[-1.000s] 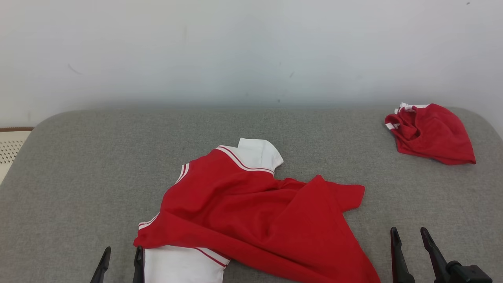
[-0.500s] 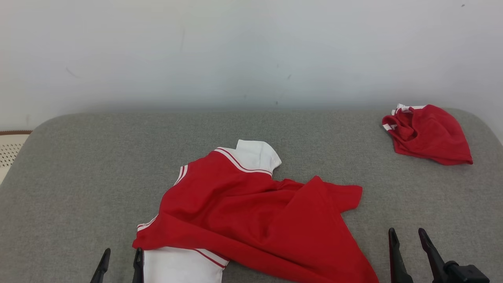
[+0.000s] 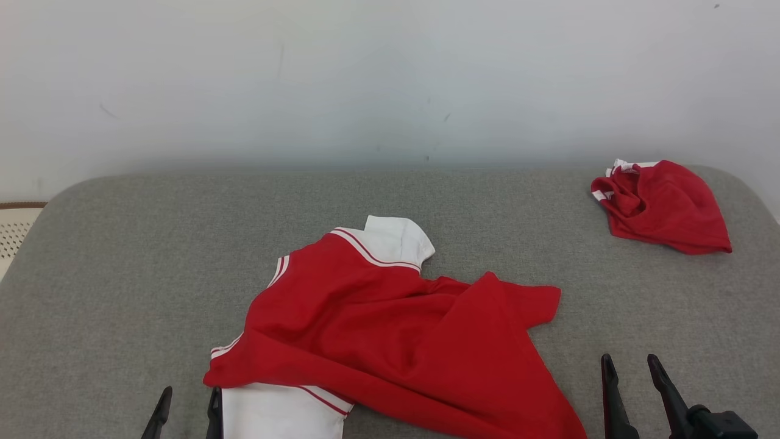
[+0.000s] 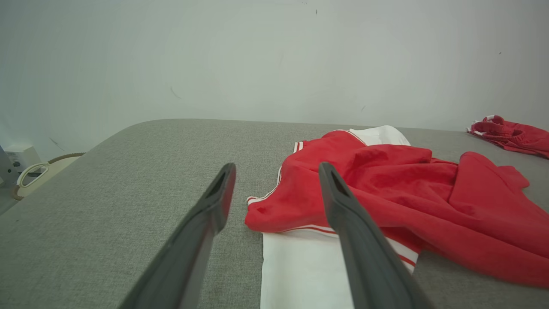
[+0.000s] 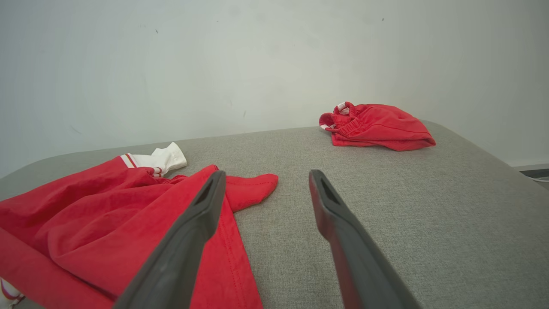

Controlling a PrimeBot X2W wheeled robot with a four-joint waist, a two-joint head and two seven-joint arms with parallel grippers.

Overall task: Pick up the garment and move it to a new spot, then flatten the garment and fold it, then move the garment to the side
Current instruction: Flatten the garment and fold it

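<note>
Near the middle of the grey desk (image 3: 122, 274), in the head view, the red-and-white garment (image 3: 390, 329) lies rumpled. One white part points toward the far wall (image 3: 390, 73), and its near edge (a white panel and a red corner) is cut off by the bottom of the frame. The left gripper (image 3: 191, 393) rises at the lower left with its fingers apart and empty; one finger stands just beside the white panel, and contact cannot be judged. The right gripper (image 3: 628, 360) shows at the lower right, fingers likewise spread over bare desk near the red corner. A red bundle (image 3: 664, 207) sits at the far right corner, well apart. A cream perforated object (image 3: 12, 231) at the left edge is too cropped to identify.

From the left wrist view, the left gripper (image 4: 276, 169) has nothing between its spread fingers; the finger on the view's right hides part of the garment (image 4: 407, 197). The red bundle (image 4: 510, 133) is clipped by the right edge.

From the right wrist view, the right gripper (image 5: 266, 174) is also wide and empty, one finger covering a red fold of the garment (image 5: 85, 214), which runs off the left and bottom edges. The red bundle (image 5: 377, 126) shows a gathered band (its kind is unclear).
</note>
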